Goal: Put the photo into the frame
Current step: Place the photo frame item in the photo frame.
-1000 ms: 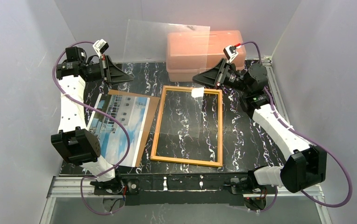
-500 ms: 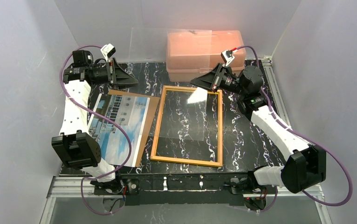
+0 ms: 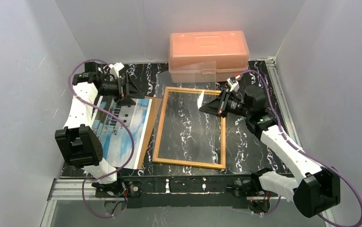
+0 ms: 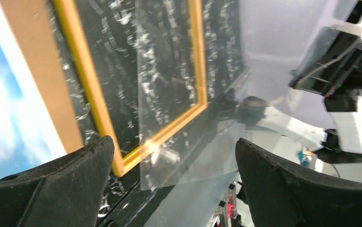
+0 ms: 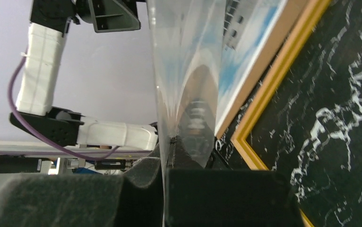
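Black table top with white veins like marble, closed in by plain pale grey walls on the left, on the right and at the far side. Along the near edge, a metal rail.

At the right pincer: fingers pressed together on the edge of a clear pane, thin and shiny, tilted and reaching out in front of the fingers, over the frame. Pane touching the frame or not: cannot tell.

The frame itself yellow-orange, flat on the table top, directly below the tip of the right pincer and stretching from there to the near side. Inside its border only the black surface visible.

At the left pincer: fingers spread wide, nothing between them, high over the table top.

The photo, blue sky with clouds and a white building, face up on a brown backing board, below the left pincer and stretching from it to the near side. The backing board just beside the left border of the frame.

Salmon-pink plastic box, lid closed, beyond the right pincer, at the far wall.
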Action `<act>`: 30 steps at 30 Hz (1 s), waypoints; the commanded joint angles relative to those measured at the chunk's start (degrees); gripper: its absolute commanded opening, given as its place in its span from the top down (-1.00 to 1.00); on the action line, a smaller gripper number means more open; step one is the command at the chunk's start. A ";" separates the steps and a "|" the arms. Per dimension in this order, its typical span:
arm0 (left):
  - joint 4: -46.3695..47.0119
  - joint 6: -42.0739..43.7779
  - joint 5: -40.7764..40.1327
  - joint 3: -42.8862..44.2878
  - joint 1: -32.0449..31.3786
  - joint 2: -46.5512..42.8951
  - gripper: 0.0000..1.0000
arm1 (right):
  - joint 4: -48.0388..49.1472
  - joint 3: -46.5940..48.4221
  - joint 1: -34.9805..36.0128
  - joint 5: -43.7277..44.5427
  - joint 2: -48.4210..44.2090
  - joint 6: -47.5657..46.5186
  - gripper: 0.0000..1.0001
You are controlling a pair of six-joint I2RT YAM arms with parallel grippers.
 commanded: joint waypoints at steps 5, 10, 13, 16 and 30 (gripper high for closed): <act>-3.41 9.11 -14.33 -4.73 -2.78 0.64 -0.92 | 2.57 -4.39 -0.39 0.84 -1.35 1.51 0.97; -2.45 10.22 -20.31 -7.30 -6.88 0.42 -0.84 | 2.60 -4.26 -0.48 0.93 -0.42 1.09 0.97; -1.57 10.50 -23.58 -9.01 -10.55 0.27 -0.78 | 2.49 -4.90 -0.45 1.09 0.50 0.05 0.97; -0.37 9.73 -24.45 -10.42 -11.91 0.41 -0.69 | 2.15 -4.54 -0.81 1.02 2.44 -2.01 0.97; 2.66 8.67 -25.74 -15.04 -15.18 2.01 -0.21 | 6.10 -4.18 -3.69 0.01 8.20 -5.09 0.97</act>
